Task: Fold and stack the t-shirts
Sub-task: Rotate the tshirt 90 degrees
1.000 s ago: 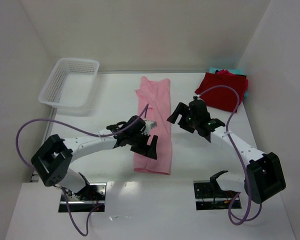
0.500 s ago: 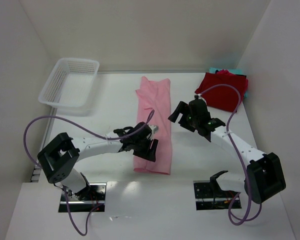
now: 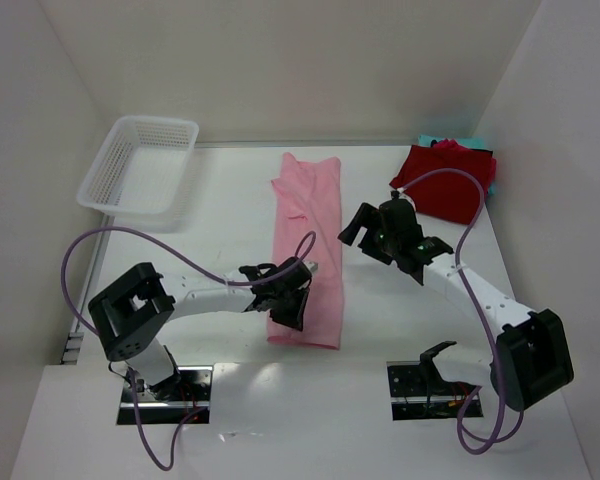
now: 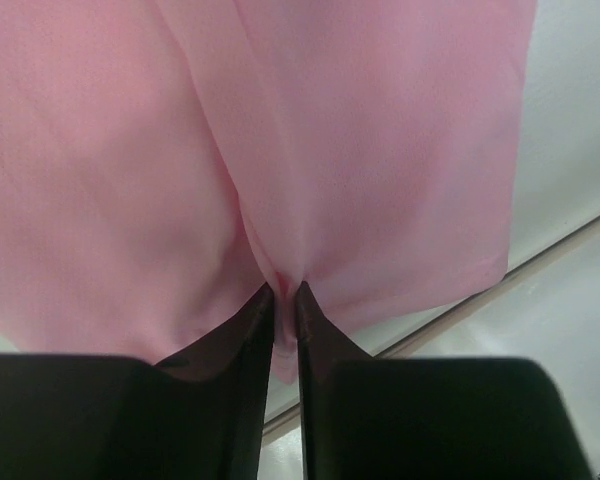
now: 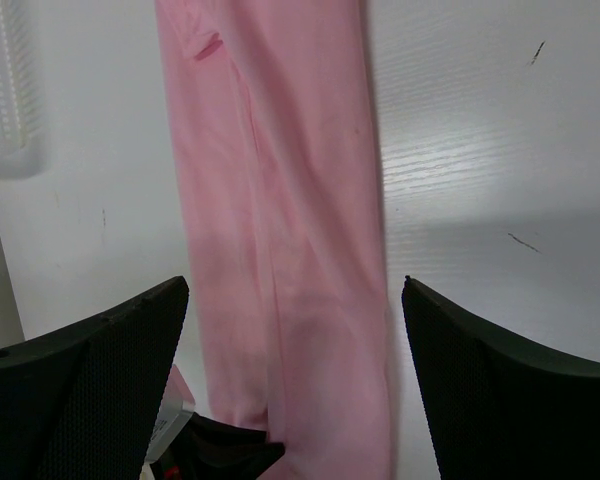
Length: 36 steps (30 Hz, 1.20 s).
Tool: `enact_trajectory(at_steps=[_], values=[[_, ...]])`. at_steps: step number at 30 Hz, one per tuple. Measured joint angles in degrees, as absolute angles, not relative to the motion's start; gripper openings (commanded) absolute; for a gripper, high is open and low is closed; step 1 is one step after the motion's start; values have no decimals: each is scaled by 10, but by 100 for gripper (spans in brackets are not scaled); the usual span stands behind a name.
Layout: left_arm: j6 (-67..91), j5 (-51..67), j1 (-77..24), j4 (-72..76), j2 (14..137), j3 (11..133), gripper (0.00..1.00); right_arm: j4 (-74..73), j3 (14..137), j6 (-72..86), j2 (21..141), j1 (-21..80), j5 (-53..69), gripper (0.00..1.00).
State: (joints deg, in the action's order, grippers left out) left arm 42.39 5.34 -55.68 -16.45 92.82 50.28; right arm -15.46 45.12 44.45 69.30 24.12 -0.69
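A light pink t-shirt (image 3: 310, 230) lies as a long, narrow folded strip down the middle of the table. My left gripper (image 3: 290, 310) is at the strip's near end, shut on a pinch of the pink cloth (image 4: 360, 150) between its dark fingertips (image 4: 285, 290). My right gripper (image 3: 372, 222) hovers open beside the strip's right edge, its fingers spread wide over the pink t-shirt (image 5: 280, 200) with nothing between them (image 5: 295, 282). A dark red folded t-shirt (image 3: 445, 180) rests at the back right, with a teal one (image 3: 427, 140) showing at its far edge.
A white mesh basket (image 3: 140, 165) stands at the back left. White walls close in the table (image 3: 230, 210) on the left, back and right. The table's near edge (image 4: 540, 260) runs just below the shirt's hem.
My left gripper has slid toward the near end of the pink strip and closed on the cloth there. The right arm has stayed put.
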Motion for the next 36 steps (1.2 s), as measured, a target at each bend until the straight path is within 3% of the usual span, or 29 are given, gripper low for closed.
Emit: enact_trajectory(at_steps=[8,19,23,28,29,31,36], values=[[440,49,-558,-176,898,488,8,-155,451,444,682,241,-7,92],[443,88,-566,-194,891,479,5,-155,451,444,679,241,-7,92],[466,87,-567,-202,877,460,12,-154,451,444,679,241,-6,92],[483,88,-567,-211,859,450,42,-149,451,443,686,241,2,89],[484,88,-567,-211,858,450,52,-146,453,442,693,241,5,86],[482,89,-567,-214,854,451,58,-145,466,438,718,241,9,79],[479,86,-567,-220,843,457,63,-137,510,420,780,241,12,59]])
